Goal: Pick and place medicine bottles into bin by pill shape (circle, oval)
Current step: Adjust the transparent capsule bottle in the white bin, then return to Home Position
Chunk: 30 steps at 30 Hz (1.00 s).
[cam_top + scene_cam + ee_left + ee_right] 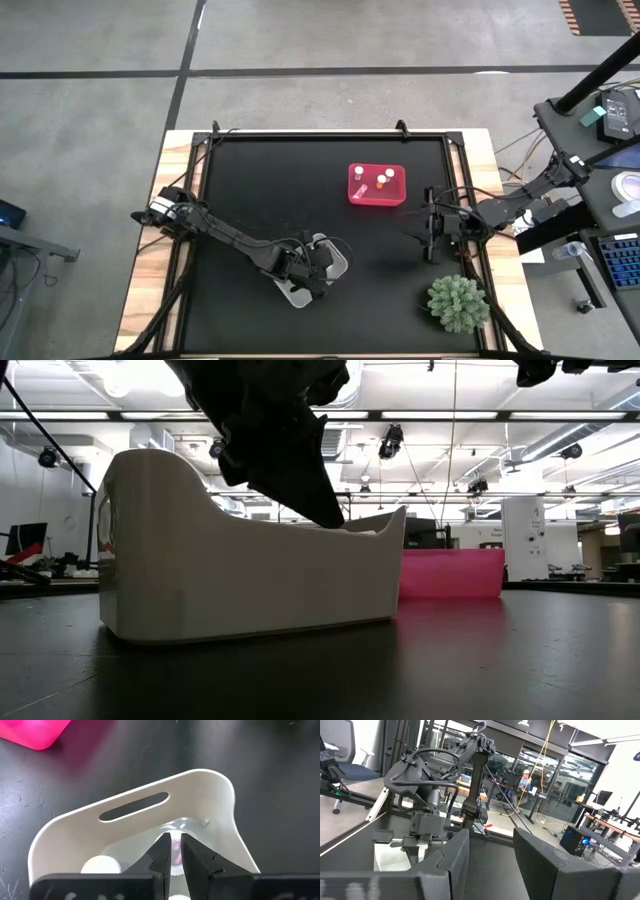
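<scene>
Left gripper (pixel 173 851) is down inside the white bin (pixel 296 290) at lower centre of the overhead view, fingers nearly closed above a bottle (pixel 175 851) lying in the bin. Best to lift straight up and clear the rim before swinging away. Another white cap (pixel 100 865) sits lower left. Right gripper (pixel 432 237) waits, spread, just below the pink bin (pixel 377 199).

Overhead looks straight down; low camera level at tabletop (close behind white bin (pixel 250 575)); both share it.
</scene>
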Available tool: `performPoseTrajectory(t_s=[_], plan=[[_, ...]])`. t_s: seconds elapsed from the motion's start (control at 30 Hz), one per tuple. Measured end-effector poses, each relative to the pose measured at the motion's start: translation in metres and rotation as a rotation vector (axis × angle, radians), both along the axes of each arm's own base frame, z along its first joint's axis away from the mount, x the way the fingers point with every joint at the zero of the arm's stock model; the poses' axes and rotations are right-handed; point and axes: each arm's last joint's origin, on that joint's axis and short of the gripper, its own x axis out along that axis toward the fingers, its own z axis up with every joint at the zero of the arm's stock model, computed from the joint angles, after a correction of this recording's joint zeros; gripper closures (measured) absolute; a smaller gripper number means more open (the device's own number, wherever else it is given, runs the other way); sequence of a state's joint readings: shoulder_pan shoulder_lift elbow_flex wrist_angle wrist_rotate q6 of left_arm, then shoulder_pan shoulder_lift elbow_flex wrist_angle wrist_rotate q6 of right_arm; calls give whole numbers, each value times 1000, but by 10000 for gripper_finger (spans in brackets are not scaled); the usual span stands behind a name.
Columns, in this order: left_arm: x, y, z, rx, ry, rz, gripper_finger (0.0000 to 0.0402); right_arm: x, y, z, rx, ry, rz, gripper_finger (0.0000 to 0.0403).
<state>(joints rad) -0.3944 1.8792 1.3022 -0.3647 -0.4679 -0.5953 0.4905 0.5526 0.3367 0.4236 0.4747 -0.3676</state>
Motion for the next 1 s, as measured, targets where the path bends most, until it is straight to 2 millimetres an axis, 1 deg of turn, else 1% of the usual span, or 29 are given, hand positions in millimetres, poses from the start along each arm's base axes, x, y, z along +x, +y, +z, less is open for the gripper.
performPoseTrajectory(t_s=[0.3, 0.57, 0.67, 0.8, 0.93, 1.0], plan=[[2, 6, 0, 12, 2, 9, 375, 0, 0, 0, 0, 0, 0, 257], [8, 4, 13, 43, -24, -32, 375, 0, 0, 0, -1, 0, 0, 257], [9, 2, 23, 73, -41, -71, 375, 0, 0, 0, -8, 0, 0, 257], [8, 0, 43, 127, -74, -146, 376, 0, 0, -1, -30, 12, -1, 257], [0, 2, 67, 217, -105, -251, 376, -1, -1, -4, -47, 41, -1, 257], [-8, 5, 82, 249, -130, -288, 376, -3, -1, -5, -45, 51, 0, 257]])
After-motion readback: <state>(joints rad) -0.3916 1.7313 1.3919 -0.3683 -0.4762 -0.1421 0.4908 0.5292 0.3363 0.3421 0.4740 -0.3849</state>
